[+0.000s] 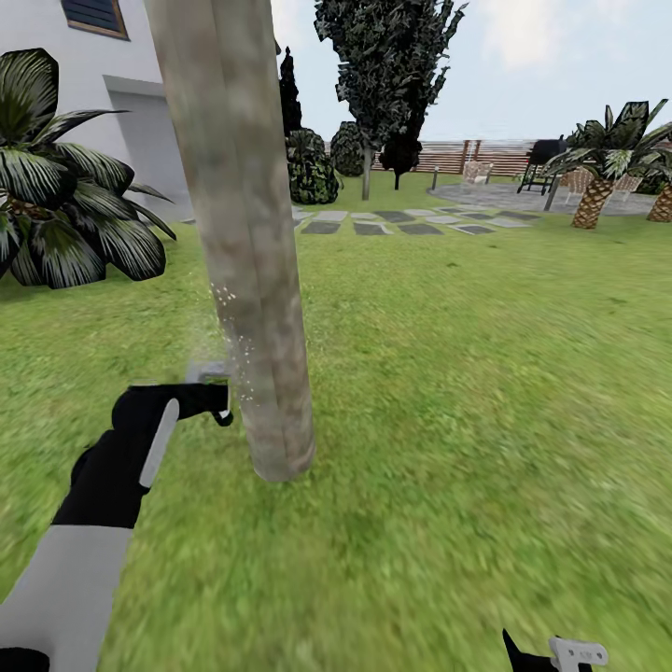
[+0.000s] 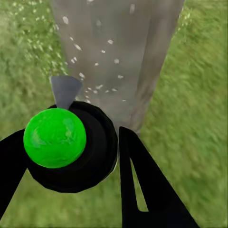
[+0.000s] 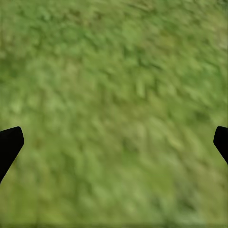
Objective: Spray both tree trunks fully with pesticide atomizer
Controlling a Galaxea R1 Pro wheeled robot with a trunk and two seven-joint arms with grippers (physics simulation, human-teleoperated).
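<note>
A thick mottled grey-brown tree trunk (image 1: 245,233) rises from the grass right in front of me. My left gripper (image 1: 201,399) is just left of it, shut on the pesticide atomizer (image 2: 71,147), a black body with a bright green ball and a grey nozzle (image 2: 65,90) aimed at the trunk (image 2: 118,42). White pesticide specks (image 1: 233,331) dot the bark and the air near the nozzle, and the specks (image 2: 97,61) show on the trunk up close. A second tree (image 1: 387,65) stands far back. My right gripper (image 1: 553,653) hangs low and open (image 3: 114,142) over bare grass.
A big dark-leaved plant (image 1: 56,196) grows at the left by the white house (image 1: 140,112). Grey stepping stones (image 1: 411,222), round bushes (image 1: 311,168), a wooden fence (image 1: 467,154) and palms (image 1: 602,168) lie farther back. Open lawn (image 1: 485,392) stretches to the right.
</note>
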